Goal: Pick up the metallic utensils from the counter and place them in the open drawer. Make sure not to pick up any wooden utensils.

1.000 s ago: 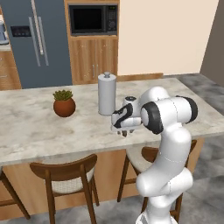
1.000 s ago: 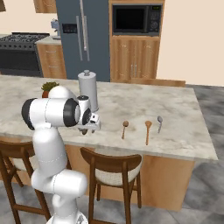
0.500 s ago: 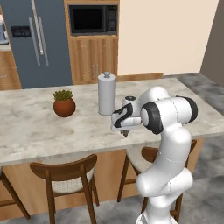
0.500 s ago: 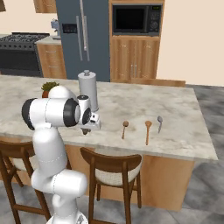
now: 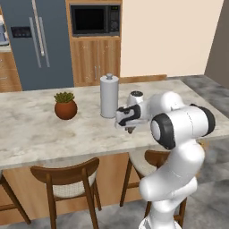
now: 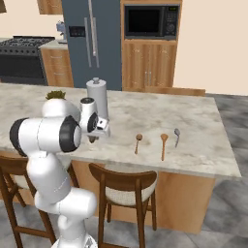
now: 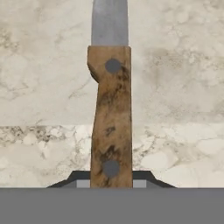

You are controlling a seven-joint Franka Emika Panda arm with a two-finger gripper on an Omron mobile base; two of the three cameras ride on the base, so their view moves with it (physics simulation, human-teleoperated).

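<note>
One knife (image 7: pixel 110 105) sits right at the fingers (image 7: pixel 78 178), with its brown handle running straight away from them and the grey blade pointing far off. The handle lies between the two dark fingers, but I cannot tell if they pinch it yet. The knife is over the marbled surface (image 7: pixel 175 87). To the right lie two wooden spoons (image 6: pixel 163 145) and a little silver spoon (image 6: pixel 177 136), well apart from the gripper (image 6: pixel 94 138).
</note>
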